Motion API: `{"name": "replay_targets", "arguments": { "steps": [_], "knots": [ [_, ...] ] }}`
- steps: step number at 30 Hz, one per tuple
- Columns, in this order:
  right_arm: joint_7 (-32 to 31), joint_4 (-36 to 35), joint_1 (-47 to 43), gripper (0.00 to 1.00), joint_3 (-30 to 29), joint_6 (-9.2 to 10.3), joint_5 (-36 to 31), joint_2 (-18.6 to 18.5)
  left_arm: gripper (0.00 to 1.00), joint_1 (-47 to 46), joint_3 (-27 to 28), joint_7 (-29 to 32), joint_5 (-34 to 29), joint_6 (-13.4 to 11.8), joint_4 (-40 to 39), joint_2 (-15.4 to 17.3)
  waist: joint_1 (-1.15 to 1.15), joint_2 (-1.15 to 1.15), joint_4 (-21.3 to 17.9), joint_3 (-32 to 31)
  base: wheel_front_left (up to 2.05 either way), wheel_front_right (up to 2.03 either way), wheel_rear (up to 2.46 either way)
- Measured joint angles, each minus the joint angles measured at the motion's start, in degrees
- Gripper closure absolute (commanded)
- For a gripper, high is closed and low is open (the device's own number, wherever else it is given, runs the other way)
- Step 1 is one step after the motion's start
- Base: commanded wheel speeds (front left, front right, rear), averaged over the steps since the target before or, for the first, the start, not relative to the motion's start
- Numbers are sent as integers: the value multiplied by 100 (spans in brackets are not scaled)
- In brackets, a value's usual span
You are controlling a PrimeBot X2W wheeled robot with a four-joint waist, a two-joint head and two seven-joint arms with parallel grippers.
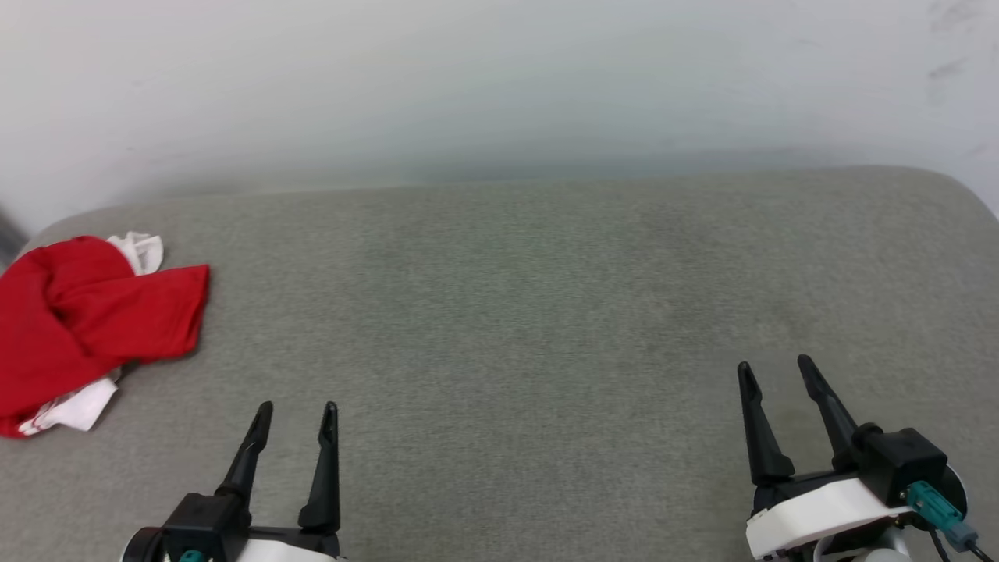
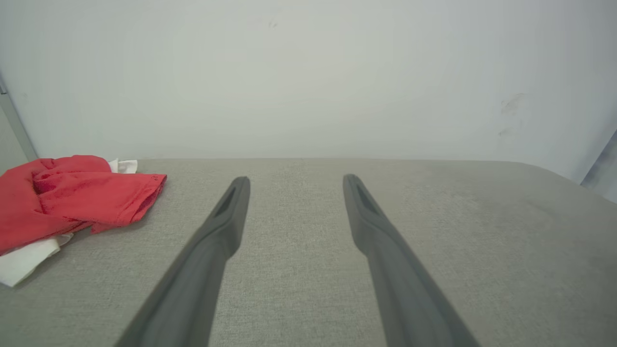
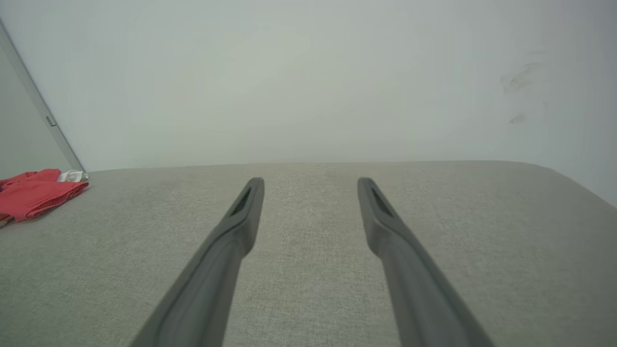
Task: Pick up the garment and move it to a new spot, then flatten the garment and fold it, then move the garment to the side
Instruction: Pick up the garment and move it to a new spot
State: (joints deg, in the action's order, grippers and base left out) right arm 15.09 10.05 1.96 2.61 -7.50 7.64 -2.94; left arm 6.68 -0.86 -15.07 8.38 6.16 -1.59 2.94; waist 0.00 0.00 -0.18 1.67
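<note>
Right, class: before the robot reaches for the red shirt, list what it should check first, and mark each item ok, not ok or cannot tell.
1. Sight of the garment, at the left end of the grey surface: ok.
2. The left jaws apart, holding nothing: ok.
3. The right jaws apart, holding nothing: ok.
4. The garment lying flat: not ok, crumpled in a heap.
5. The garment wholly on the surface: cannot tell, the head view's left edge cuts it.
6. Path from the left jaws to the garment unobstructed: ok.
</note>
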Motion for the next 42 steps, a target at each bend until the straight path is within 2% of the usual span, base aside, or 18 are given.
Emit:
{"name": "replay_targets", "arguments": {
  "steps": [11, 27, 34, 42],
  "knots": [
    [0, -26, -118, 0, 252, 0, 93, 1, 0, 78, 252, 0, -57, 41, -14, 1, 0, 0, 832, -47, 0, 0, 0],
    [0, -2, -203, 0, 619, 0, 296, 1, 0, 275, 305, 0, -158, 48, -155, 1, 0, 0, 2120, -172, 0, 0, 0],
    [0, 23, -205, 0, 705, 0, 354, 1, 0, 351, 321, 0, -146, 43, -153, 1, 0, 0, 2360, -259, 0, 0, 0],
    [0, 66, -209, 0, 742, 0, 396, 1, 0, 355, 332, 0, -129, 41, -159, 1, 0, 0, 2386, -236, 0, 0, 0]
  ]
}}
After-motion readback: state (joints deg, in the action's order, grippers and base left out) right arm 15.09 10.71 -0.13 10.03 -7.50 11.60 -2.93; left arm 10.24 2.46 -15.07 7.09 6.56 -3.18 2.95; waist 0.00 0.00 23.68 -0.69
